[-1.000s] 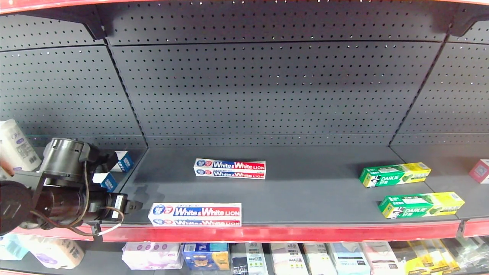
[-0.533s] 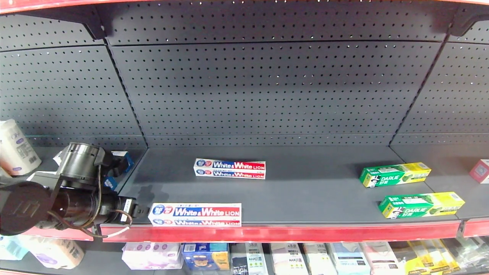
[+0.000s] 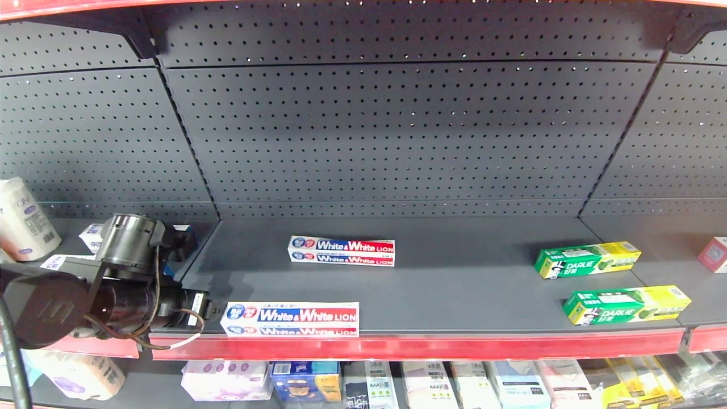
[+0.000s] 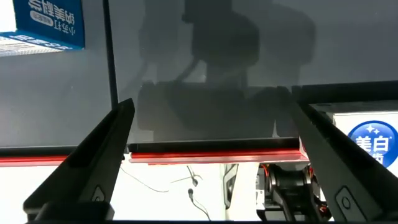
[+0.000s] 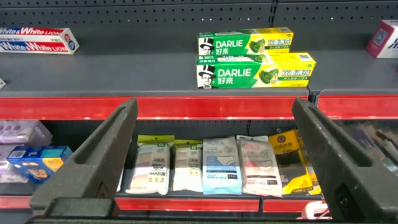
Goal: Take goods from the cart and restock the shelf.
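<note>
At the near left corner of the middle shelf bay, the left gripper hangs with its jaws spread wide and nothing between them, over the shelf's red front lip. Its tip is just beside the left end of the near white toothpaste box, which lies flat along the front edge of the grey shelf; whether they touch cannot be told. A second white toothpaste box lies farther back, a little to the right of the first and well apart from it. In the bay to the left, beyond the arm, are small blue-and-white boxes and a white bottle.

The right gripper is also wide open and holds nothing; it faces the right part of the shelf. There two green toothpaste boxes lie flat, one farther back and one near the front edge, apart from each other. A pink box stands in the bay to the far right. On the lower shelf, flat packets stand in a row.
</note>
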